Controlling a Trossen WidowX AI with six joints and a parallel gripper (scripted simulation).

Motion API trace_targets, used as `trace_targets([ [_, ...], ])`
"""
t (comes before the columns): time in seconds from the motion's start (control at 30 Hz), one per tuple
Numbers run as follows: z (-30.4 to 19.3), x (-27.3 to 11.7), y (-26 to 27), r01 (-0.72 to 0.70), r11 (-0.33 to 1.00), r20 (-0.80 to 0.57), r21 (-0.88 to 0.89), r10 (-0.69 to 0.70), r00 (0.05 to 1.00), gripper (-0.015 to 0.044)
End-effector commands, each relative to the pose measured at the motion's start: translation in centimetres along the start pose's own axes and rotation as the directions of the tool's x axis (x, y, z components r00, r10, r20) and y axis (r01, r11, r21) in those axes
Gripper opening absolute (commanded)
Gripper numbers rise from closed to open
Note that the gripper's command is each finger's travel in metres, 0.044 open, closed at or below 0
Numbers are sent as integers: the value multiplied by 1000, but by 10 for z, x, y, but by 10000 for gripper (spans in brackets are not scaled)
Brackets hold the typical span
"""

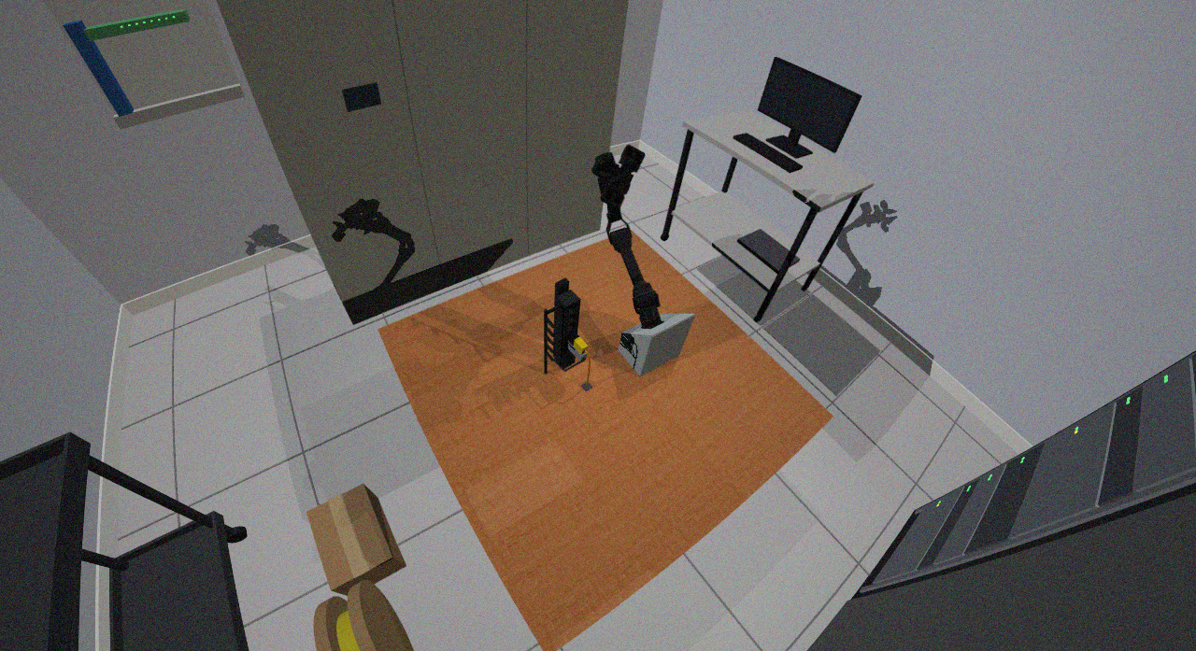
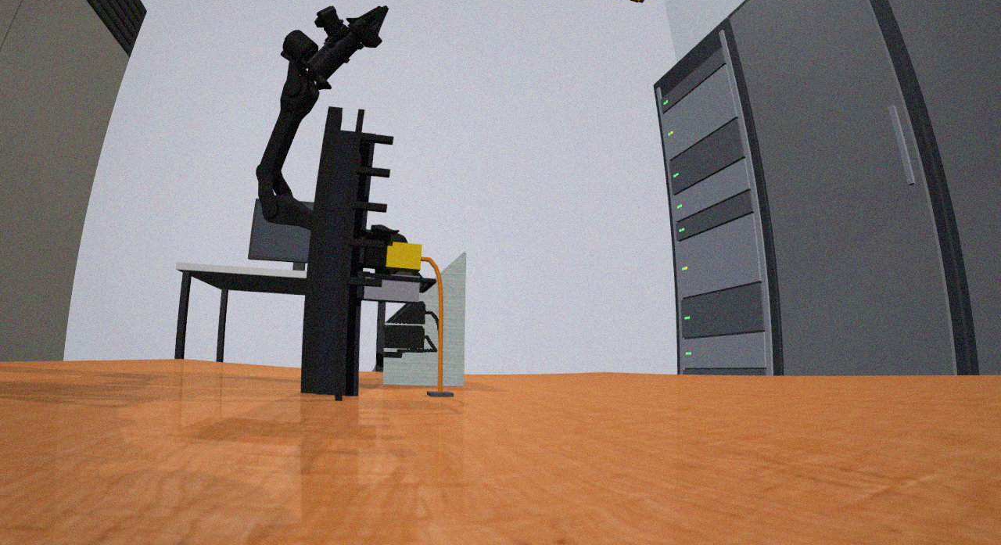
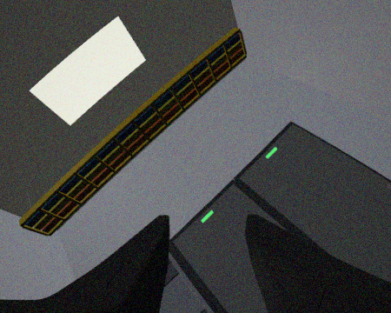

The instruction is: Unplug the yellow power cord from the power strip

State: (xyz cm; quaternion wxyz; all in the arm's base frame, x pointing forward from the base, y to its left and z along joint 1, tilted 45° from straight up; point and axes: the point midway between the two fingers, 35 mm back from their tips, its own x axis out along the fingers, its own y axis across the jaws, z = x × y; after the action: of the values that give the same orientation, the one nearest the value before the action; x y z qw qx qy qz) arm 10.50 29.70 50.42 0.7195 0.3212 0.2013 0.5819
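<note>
The yellow plug [image 1: 580, 345] [image 2: 404, 256] sits low on the side of the black upright power strip [image 1: 570, 313] [image 2: 328, 283]. How deep it sits is hidden. Its cord [image 2: 440, 324] looks orange and bends down to a small dark block [image 1: 587, 387] [image 2: 440, 394] on the wooden surface. My gripper [image 2: 382, 26] [image 3: 208, 224] is partly open with nothing between its fingers. It is high above the strip and away from plug and cord. Neither plug nor strip shows in the wrist view.
The arm [image 1: 629, 259] [image 2: 280, 139] rises beside a pale slanted panel [image 1: 669, 342] [image 2: 447, 346]. A black rack of short bars [image 1: 547, 339] [image 2: 374, 172] stands against the strip. A desk [image 1: 836, 178] with a monitor [image 1: 809, 104] is behind. Grey cabinets [image 1: 1053, 480] [image 2: 833, 191] [image 3: 326, 187] stand right.
</note>
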Motion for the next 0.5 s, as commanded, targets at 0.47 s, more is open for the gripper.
trace_targets([
  [0.47, -65, 16, -277, 570, 557, -203, -603, -799, 566, 160],
])
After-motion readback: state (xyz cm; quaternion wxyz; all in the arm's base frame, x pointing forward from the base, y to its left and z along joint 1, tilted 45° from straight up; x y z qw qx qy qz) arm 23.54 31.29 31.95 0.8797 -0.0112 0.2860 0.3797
